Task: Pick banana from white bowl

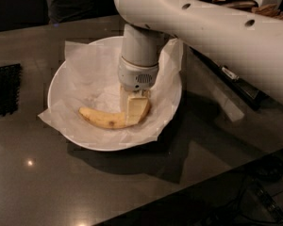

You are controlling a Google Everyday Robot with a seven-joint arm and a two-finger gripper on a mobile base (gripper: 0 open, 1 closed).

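Note:
The yellow banana (104,119) lies curved in the front part of the white bowl (58,79), on crinkled white paper (92,74) whose corners hang over the rim. My gripper (132,106) reaches straight down into the bowl at the banana's right end. One pale finger (137,109) stands in front of that end and hides it, and the other is behind it. The fingers look closed on the banana, which still rests on the paper. The white arm (212,29) comes in from the upper right.
The bowl stands on a dark glossy table (47,182). A black gridded mat (4,88) lies at the left edge. A dark flat object (245,86) lies right of the bowl under the arm. A person (68,1) stands behind the table. The table's front edge runs along the lower right.

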